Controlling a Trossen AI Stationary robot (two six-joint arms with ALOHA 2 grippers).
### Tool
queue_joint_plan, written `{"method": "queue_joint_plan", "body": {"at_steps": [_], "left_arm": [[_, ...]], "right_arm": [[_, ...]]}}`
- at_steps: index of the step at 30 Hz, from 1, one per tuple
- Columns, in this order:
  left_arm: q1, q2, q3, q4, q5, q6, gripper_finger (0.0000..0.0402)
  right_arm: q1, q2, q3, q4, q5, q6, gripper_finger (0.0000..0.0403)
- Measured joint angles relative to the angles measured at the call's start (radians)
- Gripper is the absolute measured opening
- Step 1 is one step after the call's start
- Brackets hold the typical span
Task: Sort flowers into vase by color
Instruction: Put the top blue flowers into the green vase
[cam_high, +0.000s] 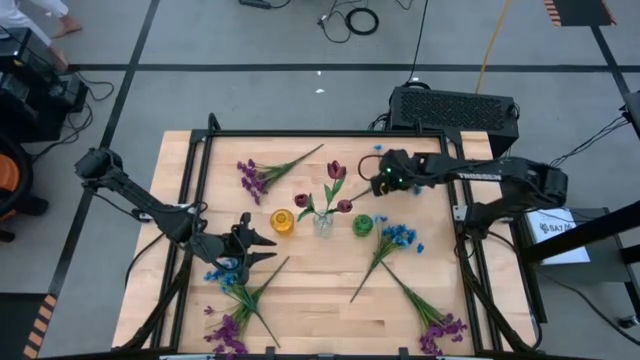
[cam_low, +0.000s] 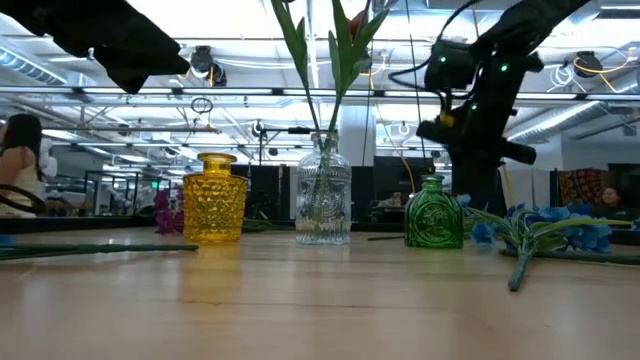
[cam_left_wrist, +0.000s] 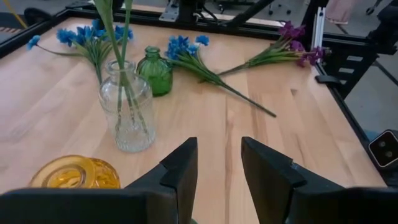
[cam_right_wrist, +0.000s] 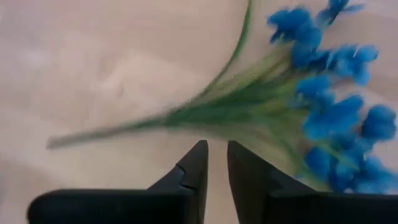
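Observation:
Three small vases stand in a row mid-table: yellow (cam_high: 283, 221), clear glass (cam_high: 323, 223) and green (cam_high: 362, 225). Dark red flowers (cam_high: 335, 172) stand with their stems in the clear vase. Lying flat on the wood are blue sprigs (cam_high: 397, 238) (cam_high: 226, 274) and purple sprigs (cam_high: 256, 176) (cam_high: 441, 326) (cam_high: 226, 331). My left gripper (cam_high: 268, 247) (cam_left_wrist: 219, 152) is open and empty, on the near side of the yellow vase. My right gripper (cam_high: 378, 185) (cam_right_wrist: 217, 152) hovers on the far side of the green vase, fingers a narrow gap apart, with a blue sprig (cam_right_wrist: 292, 112) on the table ahead of it.
A black frame rail (cam_high: 300, 133) borders the wooden table. A black box (cam_high: 455, 108) sits beyond the far right corner, with cables on the floor. Bare wood lies between the vases and the near edge (cam_high: 320, 300). In the low view a person (cam_low: 20, 160) is far off in the room.

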Motion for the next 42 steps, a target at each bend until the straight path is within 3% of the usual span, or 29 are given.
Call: {"method": "queue_joint_plan", "body": {"at_steps": [7,15,24,30,42], "left_arm": [[0.0,0.0,0.0,-0.014,0.0,-0.026,0.0129],[0.0,0.0,-0.001,-0.022,0.0,-0.051,0.0129],[0.0,0.0,-0.001,-0.022,0.0,-0.051,0.0129],[-0.002,0.001,-0.001,-0.023,0.0,-0.051,0.0129],[-0.002,0.001,-0.002,-0.027,0.004,-0.053,0.0129]], "right_arm": [[-0.007,0.079,0.0,0.054,0.006,0.051,0.01],[-0.004,0.154,0.0,0.098,0.039,0.078,0.0185],[0.013,0.16,0.0,0.094,0.146,0.225,0.0263],[0.029,0.18,0.0,0.093,0.167,0.304,0.0273],[0.004,0.331,0.002,0.141,0.242,0.303,0.0242]]}}
